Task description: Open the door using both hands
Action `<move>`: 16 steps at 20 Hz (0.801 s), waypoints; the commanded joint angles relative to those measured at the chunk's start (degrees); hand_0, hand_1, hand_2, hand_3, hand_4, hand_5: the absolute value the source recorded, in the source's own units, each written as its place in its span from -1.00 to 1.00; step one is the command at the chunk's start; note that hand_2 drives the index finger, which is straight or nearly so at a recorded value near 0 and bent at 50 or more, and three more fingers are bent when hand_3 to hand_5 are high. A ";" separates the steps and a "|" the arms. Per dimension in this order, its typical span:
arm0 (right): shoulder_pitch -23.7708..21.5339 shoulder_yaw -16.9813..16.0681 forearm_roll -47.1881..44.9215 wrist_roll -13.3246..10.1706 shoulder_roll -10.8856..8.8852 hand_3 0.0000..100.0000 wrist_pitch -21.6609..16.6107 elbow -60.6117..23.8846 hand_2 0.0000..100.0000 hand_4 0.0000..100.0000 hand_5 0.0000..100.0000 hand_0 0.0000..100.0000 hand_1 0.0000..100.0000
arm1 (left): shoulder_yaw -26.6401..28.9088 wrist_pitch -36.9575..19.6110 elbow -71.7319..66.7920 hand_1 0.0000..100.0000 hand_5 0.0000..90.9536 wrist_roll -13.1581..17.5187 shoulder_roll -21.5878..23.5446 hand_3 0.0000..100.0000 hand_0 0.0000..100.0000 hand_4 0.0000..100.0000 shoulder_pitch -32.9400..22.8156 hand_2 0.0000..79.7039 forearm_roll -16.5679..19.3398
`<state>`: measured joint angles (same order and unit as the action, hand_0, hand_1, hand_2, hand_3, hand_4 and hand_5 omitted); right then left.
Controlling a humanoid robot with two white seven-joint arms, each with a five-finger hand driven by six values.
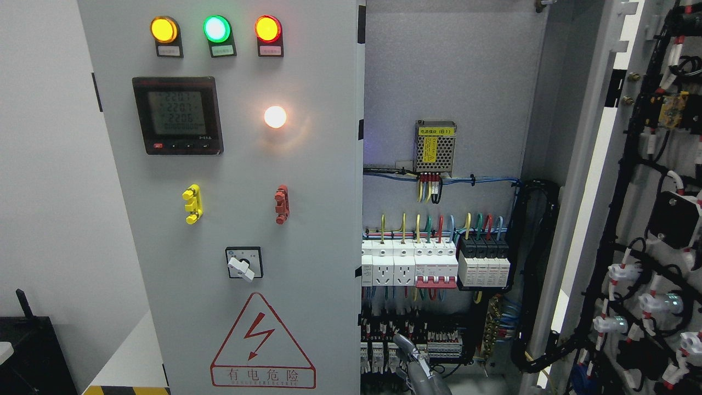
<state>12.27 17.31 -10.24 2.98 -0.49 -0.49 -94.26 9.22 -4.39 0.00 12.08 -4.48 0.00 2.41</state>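
Note:
The grey electrical cabinet has two doors. Its left door is closed and carries four indicator lamps, a digital meter, a yellow handle, a red handle and a rotary switch. The right door is swung wide open to the right, its wired inner side facing me. Inside the cabinet I see breakers and terminals. My right hand rises from the bottom edge in front of the open compartment, fingers extended and holding nothing, clear of both doors. My left arm is out of view.
Black cable bundles run down the cabinet's right inner side and across the open door. A power supply is mounted on the back panel. A black box stands at the lower left by the white wall.

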 commanded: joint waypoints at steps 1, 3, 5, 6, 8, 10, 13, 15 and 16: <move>4.42 0.00 -0.04 0.18 1.55 -1.00 0.49 7.07 -1.00 -1.00 -1.00 -0.23 -1.00 | 0.01 -0.01 0.09 -1.00 -1.00 0.05 -0.01 -1.00 -1.00 -1.00 -1.06 -1.00 -0.04; 5.47 -0.08 -0.13 0.27 1.55 -1.00 0.58 8.56 -1.00 -1.00 -1.00 -0.23 -1.00 | 0.01 -0.01 0.09 -1.00 -1.00 0.05 -0.01 -1.00 -1.00 -1.00 -1.06 -1.00 -0.04; 6.62 -0.17 -0.13 0.27 1.55 -1.00 0.49 10.50 -1.00 -1.00 -1.00 -0.23 -1.00 | 0.01 -0.01 0.09 -1.00 -1.00 0.05 -0.01 -1.00 -1.00 -1.00 -1.06 -1.00 -0.04; 7.06 -0.17 -0.13 0.27 1.55 -1.00 0.49 11.03 -1.00 -1.00 -1.00 -0.23 -1.00 | 0.01 -0.01 0.09 -1.00 -1.00 -0.04 -0.01 -1.00 -1.00 -1.00 -1.06 -1.00 -0.04; 7.15 -0.09 -0.13 0.27 1.55 -1.00 0.49 11.47 -1.00 -1.00 -1.00 -0.23 -1.00 | 0.01 -0.01 0.09 -1.00 -1.00 0.05 -0.01 -1.00 -1.00 -1.00 -1.06 -1.00 -0.04; 7.24 0.18 -1.26 0.27 1.55 -1.00 0.58 11.47 -1.00 -1.00 -1.00 -0.23 -1.00 | 0.01 -0.01 0.09 -1.00 -1.00 -0.04 -0.01 -1.00 -1.00 -1.00 -1.06 -1.00 0.05; 8.20 0.27 -2.50 0.27 1.55 -1.00 1.71 11.56 -1.00 -1.00 -1.00 -0.23 -1.00 | 0.01 -0.01 0.09 -1.00 -1.00 0.05 -0.01 -1.00 -1.00 -1.00 -1.06 -1.00 -0.04; 8.64 0.44 -2.94 0.27 1.55 -1.00 1.98 11.56 -1.00 -1.00 -1.00 -0.23 -1.00 | 0.01 -0.01 0.09 -1.00 -1.00 0.05 -0.01 -1.00 -1.00 -1.00 -1.06 -1.00 0.05; 8.82 0.53 -3.11 0.36 1.55 -1.00 1.98 11.65 -1.00 -1.00 -1.00 -0.23 -1.00 | 0.01 -0.01 0.09 -1.00 -1.00 -0.04 -0.01 -1.00 -1.00 -1.00 -1.06 -1.00 -0.04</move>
<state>19.62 17.43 -12.05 3.23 -0.12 1.19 -85.88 9.22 -4.38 0.00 11.76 -4.48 0.00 2.39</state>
